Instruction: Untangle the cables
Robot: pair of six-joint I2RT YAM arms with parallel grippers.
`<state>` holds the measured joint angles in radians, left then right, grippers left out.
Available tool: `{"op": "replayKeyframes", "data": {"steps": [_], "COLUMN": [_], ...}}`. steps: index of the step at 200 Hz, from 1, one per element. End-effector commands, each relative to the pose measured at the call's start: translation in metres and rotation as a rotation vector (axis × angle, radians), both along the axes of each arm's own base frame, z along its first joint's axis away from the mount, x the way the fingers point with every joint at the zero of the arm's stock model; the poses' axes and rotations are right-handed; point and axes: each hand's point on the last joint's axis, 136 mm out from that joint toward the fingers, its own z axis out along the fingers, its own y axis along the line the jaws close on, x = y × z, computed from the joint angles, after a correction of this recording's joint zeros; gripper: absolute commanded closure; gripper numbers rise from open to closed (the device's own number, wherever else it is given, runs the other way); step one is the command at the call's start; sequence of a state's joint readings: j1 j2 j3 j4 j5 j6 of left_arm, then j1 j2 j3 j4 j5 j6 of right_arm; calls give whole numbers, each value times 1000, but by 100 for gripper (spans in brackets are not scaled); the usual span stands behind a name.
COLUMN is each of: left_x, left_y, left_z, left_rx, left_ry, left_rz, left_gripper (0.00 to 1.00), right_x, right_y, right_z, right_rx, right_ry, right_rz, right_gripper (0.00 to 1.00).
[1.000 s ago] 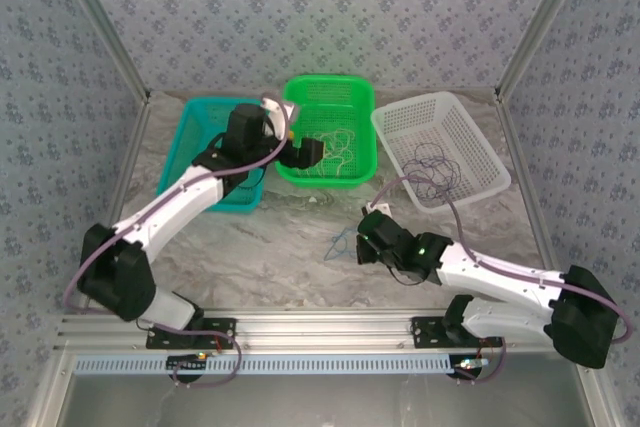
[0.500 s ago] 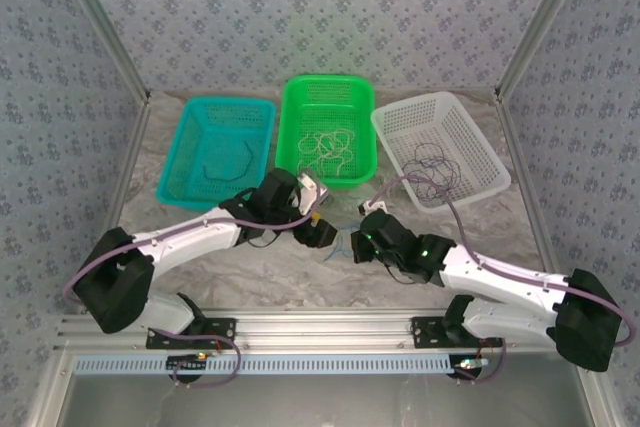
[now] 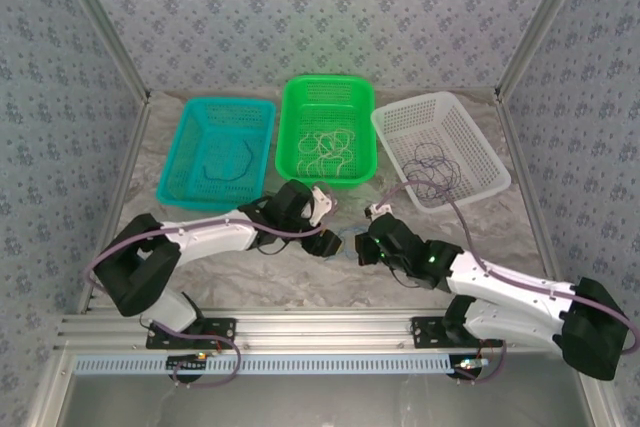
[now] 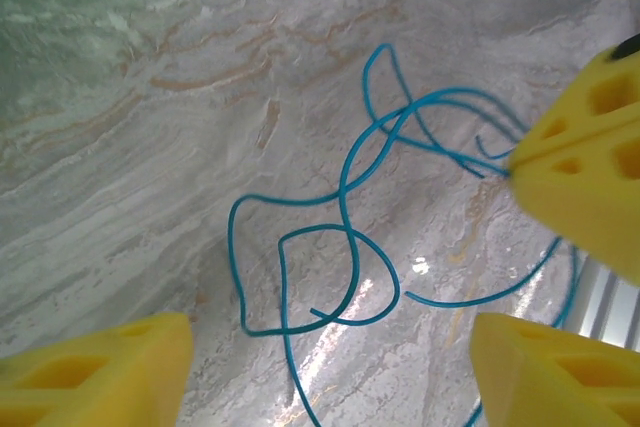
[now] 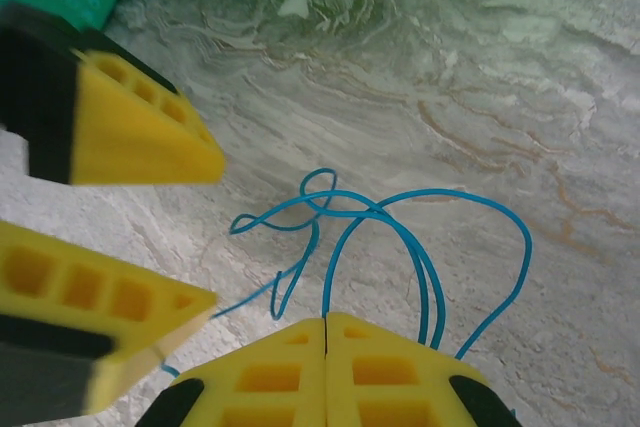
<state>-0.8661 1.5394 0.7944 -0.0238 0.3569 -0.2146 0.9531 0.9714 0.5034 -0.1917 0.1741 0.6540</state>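
Two arms meet over a blue cable (image 4: 342,187) lying mid-desk (image 3: 250,272).
The right jaws are pinched shut on its strands; the left jaws stand apart, straddling its loops. Bare marble surrounds them. Along the far edge, the teal basket (image 3: 176,147), green basket (image 3: 325,80) and white basket (image 3: 480,137) hold other cables.

bright even light, glare on table (image 4: 420,265)

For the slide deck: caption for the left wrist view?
Left pincer open over the blue cable, right pincer shut on it.
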Motion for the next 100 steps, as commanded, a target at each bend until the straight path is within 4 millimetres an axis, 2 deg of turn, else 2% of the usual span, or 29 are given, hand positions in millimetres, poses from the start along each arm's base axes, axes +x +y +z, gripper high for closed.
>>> {"op": "replayKeyframes", "data": {"steps": [1, 30, 71, 87, 100], "left_x": [16, 23, 29, 31, 31], "left_y": [-8, -14, -16, -11, -7], "left_z": [3, 11, 24, 33, 41], "left_rx": [-8, -53, -80, -87, -93], "left_ry": [-47, -74, -111, -134, -152], "left_rz": [55, 80, 107, 130, 143], "left_gripper": [43, 59, 92, 100, 100], "right_x": [-2, -8, -10, -7, -7], "right_y": [-3, -4, -5, -16, -27], "right_z": [3, -1, -8, -12, -19], "right_rx": [31, 42, 30, -15, -71], "right_ry": [-10, 4, 26, 36, 58], "right_rz": [0, 13, 14, -32, -66], "right_gripper": [92, 91, 89, 84, 81]}}
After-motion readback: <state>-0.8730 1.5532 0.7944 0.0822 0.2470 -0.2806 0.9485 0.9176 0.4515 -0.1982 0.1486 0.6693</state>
